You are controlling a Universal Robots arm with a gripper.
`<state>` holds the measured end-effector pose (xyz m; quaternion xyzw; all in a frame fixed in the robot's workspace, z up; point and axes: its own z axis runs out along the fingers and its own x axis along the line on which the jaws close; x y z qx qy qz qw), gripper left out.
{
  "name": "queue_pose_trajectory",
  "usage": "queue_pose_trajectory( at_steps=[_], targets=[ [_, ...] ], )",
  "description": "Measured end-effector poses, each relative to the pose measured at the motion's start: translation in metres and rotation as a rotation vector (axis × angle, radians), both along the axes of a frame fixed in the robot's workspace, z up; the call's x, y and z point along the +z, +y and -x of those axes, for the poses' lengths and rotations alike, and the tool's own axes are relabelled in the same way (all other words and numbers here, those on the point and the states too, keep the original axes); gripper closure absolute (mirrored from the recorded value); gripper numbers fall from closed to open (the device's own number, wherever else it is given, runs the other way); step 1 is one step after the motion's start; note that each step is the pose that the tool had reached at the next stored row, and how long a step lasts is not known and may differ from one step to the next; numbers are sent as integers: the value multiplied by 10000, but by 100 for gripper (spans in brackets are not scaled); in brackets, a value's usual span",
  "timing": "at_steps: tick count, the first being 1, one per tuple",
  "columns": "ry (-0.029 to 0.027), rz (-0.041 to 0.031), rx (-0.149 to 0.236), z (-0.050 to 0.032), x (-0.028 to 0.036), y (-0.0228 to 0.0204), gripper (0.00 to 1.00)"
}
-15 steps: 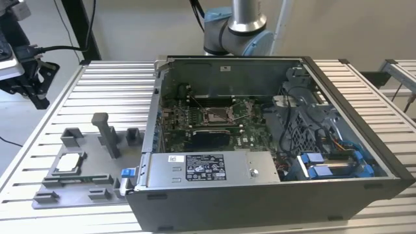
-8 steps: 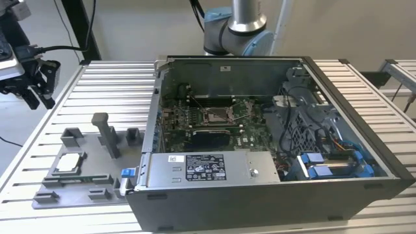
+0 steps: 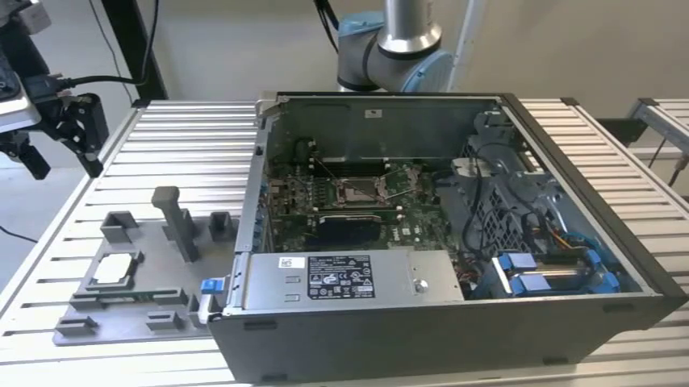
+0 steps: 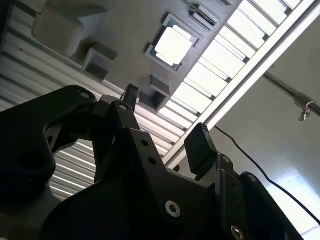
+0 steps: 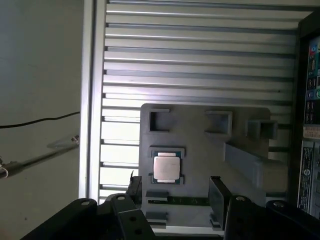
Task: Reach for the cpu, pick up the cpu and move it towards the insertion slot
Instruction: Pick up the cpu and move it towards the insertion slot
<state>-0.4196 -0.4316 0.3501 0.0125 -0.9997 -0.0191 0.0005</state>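
Step in hand: the reach, by my read, w/ no pick yet. End effector (image 5: 176, 192) hangs over the counter (image 3: 183, 137), fingers apart, nothing btw them. In the first wrist view the cpu (image 5: 166, 167) lies flat in its nest on the grey fixture (image 5: 200, 145), untouched. Insertion slot (image 3: 359, 190) sits well apart, inside the computer case (image 3: 453, 339). Next move prob. calls for a straight descent, fingers straddling opposite chip edges. Hard to make out: slot lever state, how deep the chip sits.
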Motion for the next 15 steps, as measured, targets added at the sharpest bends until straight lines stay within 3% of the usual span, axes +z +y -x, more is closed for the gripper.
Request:
queue_pose_trajectory(
  at_steps=[5, 15],
  targets=[
    [-2, 3, 10, -1, -6, 0, 0],
    [0, 9, 25, 4, -179, -1, 0]
  ],
)
